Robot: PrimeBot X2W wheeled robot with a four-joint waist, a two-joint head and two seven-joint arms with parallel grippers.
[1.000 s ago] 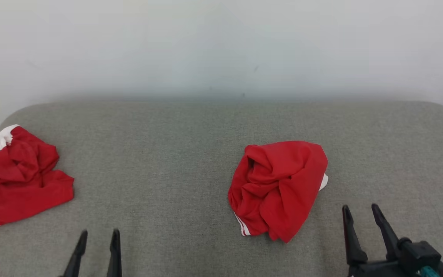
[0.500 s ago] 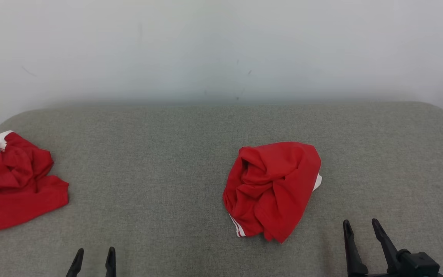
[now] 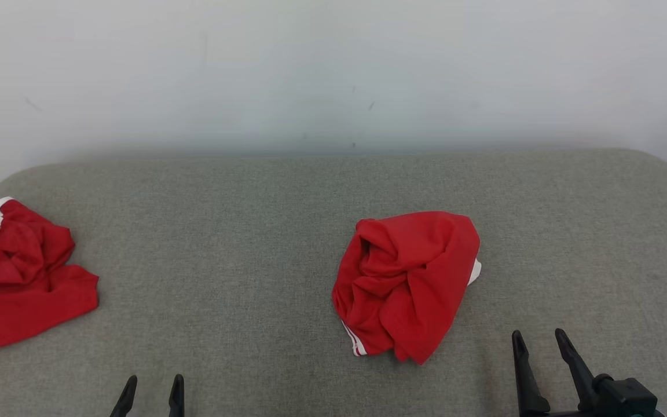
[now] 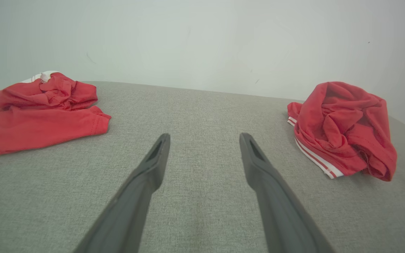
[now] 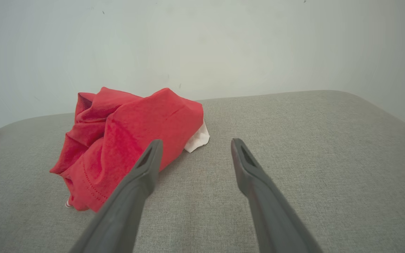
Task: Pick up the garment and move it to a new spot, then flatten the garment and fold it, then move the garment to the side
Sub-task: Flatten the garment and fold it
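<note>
I am holding the left gripper (image 3: 155, 378) and right gripper (image 3: 538, 333) over the grey cushion (image 3: 241, 231), the jaws of both standing apart and empty. The garment (image 3: 406, 284), red and crumpled, is lying mid-cushion, near the right gripper, ahead and to its left. A second garment (image 3: 18, 278) is sitting at the left edge.

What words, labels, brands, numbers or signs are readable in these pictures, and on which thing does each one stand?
None: no text can be read in any view.
Middle garment: plain red, white stripes at one hem, no letters.
Left garment: red with white trim, no print in sight.
Grey cushion, wall, left gripper and right gripper: no writing.
</note>
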